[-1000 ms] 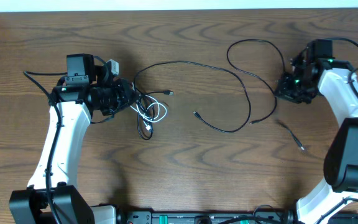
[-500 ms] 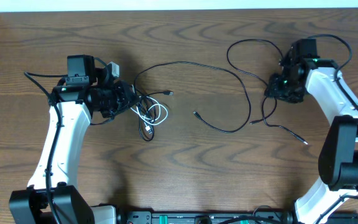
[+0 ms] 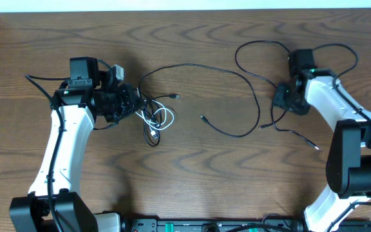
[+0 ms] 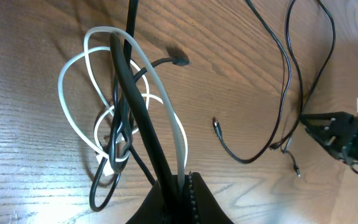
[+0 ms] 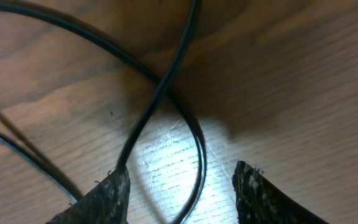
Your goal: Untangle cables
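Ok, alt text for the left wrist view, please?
The left gripper is shut on a white cable and a black cable that loop together in a tangle on the wooden table; a longer black cable lies loose beyond them.

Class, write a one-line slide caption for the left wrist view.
Left gripper shut on the cable tangle, white cable looped with black cable, over the wooden table.

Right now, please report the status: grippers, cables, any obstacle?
Left gripper shut on the tangle. Right gripper open over a loose black cable. No obstacle in view.
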Tool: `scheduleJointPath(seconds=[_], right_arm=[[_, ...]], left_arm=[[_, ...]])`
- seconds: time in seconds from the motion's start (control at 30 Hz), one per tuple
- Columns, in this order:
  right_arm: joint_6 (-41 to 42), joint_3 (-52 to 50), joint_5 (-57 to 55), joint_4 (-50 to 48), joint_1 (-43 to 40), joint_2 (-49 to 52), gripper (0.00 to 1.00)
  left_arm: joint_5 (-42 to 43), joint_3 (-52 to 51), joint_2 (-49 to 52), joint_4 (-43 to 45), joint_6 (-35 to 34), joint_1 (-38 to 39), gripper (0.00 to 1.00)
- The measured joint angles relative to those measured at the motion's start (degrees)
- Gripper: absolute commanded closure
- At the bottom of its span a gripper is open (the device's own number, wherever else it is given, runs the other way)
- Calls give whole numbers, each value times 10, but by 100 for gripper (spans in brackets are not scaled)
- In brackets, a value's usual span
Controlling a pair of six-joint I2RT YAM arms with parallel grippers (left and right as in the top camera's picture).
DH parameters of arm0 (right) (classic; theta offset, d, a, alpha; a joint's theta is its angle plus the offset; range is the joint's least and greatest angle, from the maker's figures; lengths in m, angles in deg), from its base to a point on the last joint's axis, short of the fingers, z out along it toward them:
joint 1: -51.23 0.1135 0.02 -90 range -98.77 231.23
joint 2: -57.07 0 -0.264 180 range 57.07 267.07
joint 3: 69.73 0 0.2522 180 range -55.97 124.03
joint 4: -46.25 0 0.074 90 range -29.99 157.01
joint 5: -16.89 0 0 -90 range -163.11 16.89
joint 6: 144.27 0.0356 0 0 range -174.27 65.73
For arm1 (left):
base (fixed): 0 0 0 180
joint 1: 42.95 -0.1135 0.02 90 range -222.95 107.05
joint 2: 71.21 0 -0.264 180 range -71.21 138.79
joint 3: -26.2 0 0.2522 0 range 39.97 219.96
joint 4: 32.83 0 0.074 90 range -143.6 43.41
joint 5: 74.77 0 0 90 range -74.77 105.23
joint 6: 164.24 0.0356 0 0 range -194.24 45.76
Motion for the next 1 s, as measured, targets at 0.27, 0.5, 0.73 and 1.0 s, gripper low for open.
scheduleJointPath(seconds=[0.27, 0.5, 0.73, 1.0], right_arm=[[11, -47, -6, -69, 4, -1, 48], [12, -57, 30, -118, 4, -3, 48], [12, -57, 70, -126, 3, -5, 42], [15, -67, 100, -156, -16, -21, 31]], left_arm=[[0, 0, 0, -2, 0, 0, 93], [0, 0, 0, -3, 0, 0, 93], [0, 0, 0, -3, 0, 0, 92], [0, 0, 0, -3, 0, 0, 93]])
